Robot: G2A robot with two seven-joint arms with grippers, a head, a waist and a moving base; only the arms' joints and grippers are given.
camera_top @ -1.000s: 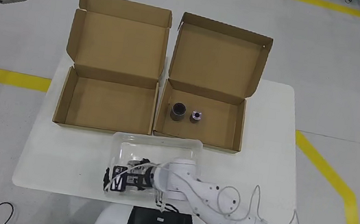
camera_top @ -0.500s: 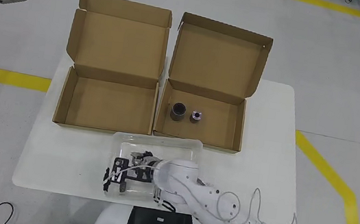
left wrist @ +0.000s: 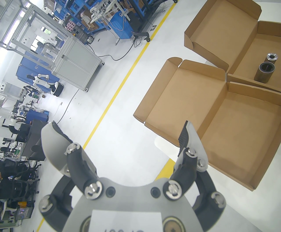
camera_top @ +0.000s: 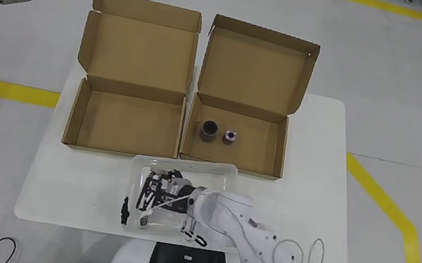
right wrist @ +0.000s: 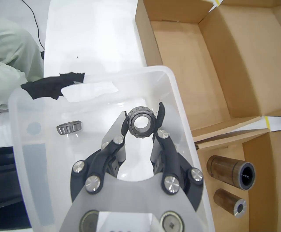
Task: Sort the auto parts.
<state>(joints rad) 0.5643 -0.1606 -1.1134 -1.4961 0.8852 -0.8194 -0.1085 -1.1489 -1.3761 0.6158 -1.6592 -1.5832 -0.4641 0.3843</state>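
A grey steel tapered roller bearing (right wrist: 141,125), a ring of small rollers around an open bore, is clamped between the fingers of the right claw (right wrist: 142,113). It sits inside a clear plastic bin (right wrist: 177,87) at the 6 o'clock edge of the white tabletop (camera_top: 317,187). A second grey roller bearing (right wrist: 68,128) lies on the bin floor, apart from the first.

The bin's 12 o'clock rim is just beside two open brown cardboard boxes. The left box (camera_top: 123,123) touches the right box (camera_top: 257,150), which holds a dark steel sleeve (camera_top: 209,130) and a smaller steel cylinder (camera_top: 231,135). White tabletop shows at 3 and 9 o'clock of the bin.

The left claw (left wrist: 119,131) hangs with its fingers spread, off the tabletop toward 10 o'clock.
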